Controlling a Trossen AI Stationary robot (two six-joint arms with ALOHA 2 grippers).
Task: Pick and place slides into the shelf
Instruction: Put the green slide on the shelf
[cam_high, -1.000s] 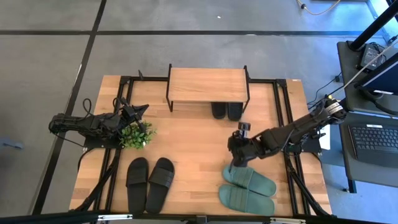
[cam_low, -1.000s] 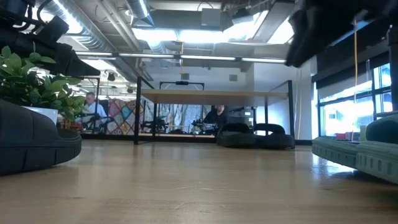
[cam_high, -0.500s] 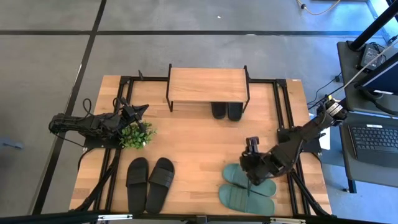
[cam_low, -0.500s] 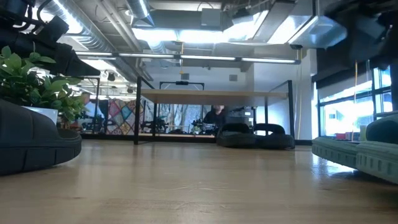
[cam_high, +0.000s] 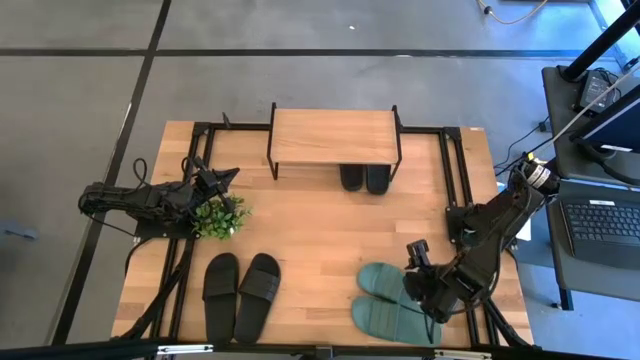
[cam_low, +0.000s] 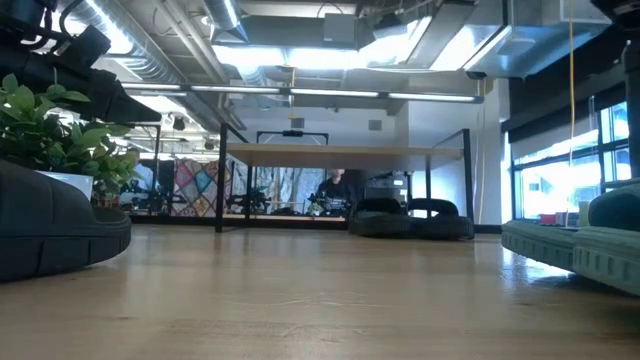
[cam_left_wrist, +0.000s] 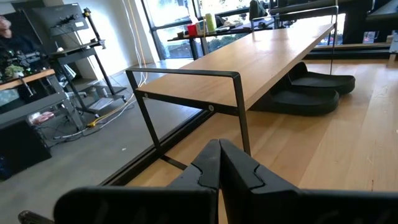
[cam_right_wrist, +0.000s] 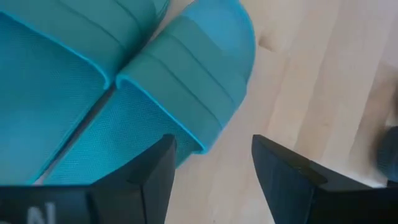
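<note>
green slides (cam_high: 398, 300) directly beneath the spread right gripper (cam_high: 424, 290)

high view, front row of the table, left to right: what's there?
black slides pair → green slides pair → right gripper, fingers open, over the green pair's right end.

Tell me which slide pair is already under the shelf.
The black pair under the shelf, at its right end; the other black pair and green pair lie near the table's front edge.
</note>
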